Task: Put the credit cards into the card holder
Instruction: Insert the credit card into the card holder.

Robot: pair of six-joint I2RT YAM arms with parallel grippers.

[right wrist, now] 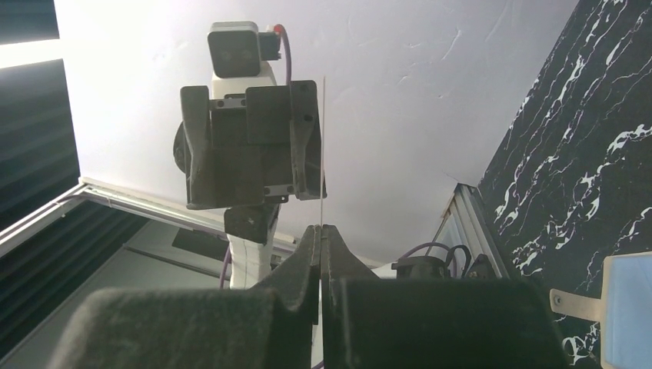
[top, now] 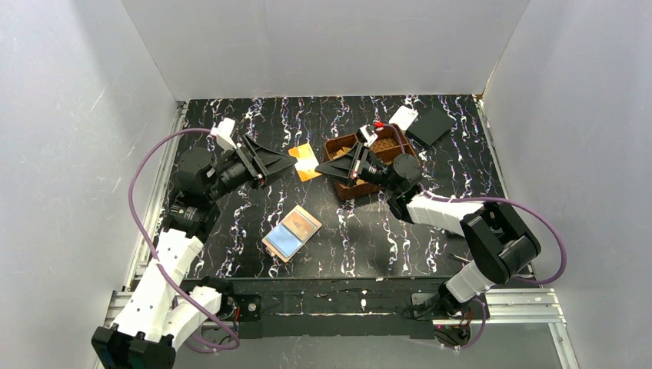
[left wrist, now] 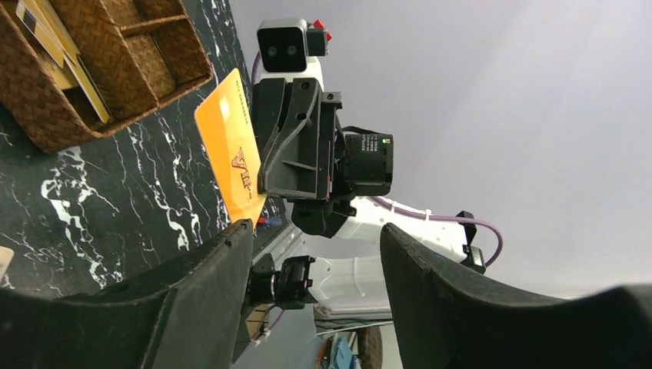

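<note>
The right gripper (right wrist: 321, 231) has its fingers pressed together on an orange credit card (left wrist: 227, 142), which shows edge-on from that wrist and hangs in the air between the two arms. The left gripper (left wrist: 317, 227) faces it with its fingers spread wide. One tip is just beside the card's corner, but whether they touch cannot be told. The card carries a red-orange logo and a pale chip mark, with no lettering that can be read. More yellow cards (left wrist: 84, 84) stand in a woven basket (left wrist: 146, 73). The card holder (top: 292, 233) lies open on the marbled table (top: 361, 246).
</note>
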